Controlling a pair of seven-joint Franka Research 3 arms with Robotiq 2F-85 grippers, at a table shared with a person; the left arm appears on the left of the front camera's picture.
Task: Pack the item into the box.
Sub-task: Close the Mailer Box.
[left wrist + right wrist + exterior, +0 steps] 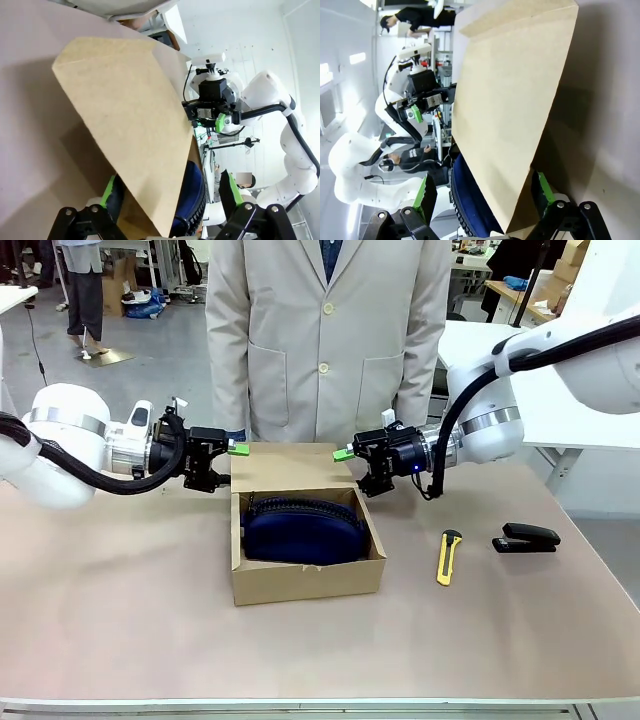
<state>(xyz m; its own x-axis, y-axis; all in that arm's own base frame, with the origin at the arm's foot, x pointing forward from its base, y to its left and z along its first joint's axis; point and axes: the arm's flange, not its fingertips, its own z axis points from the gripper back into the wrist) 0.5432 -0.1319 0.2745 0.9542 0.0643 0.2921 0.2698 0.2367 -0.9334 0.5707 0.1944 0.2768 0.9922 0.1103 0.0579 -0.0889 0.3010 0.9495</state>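
The left claw [228,466] is spread. In its wrist view the green pads [108,191] stand either side of the lid [125,115], one just beside the cardboard and the other well apart from it, so nothing is pinched. The right claw [356,472] is spread the same way. It straddles the lid's other end, with one pad close to the cardboard and the other clear of it.

From the box [310,580] at the table's centre, the left claw is at the 10 o'clock corner and the right claw at 2 o'clock. They point at each other along the hinge side. The lid rises from the 12 o'clock wall and leans back toward the person [330,340]. It is not flat on the table.

The pouch [305,530] already lies inside the box and fills it almost wall to wall. Its zip faces up.

The packing looks done, so the step in hand is probably shutting the lid. Each claw would first need to close on its end of the lid. Both would then swing it toward 6 o'clock together and level, so the cardboard does not twist. The soft pouch may sit proud, so the lid might need pressing down.

The knife [449,557] and stapler [526,537] lie at 3 o'clock, well apart from the box.
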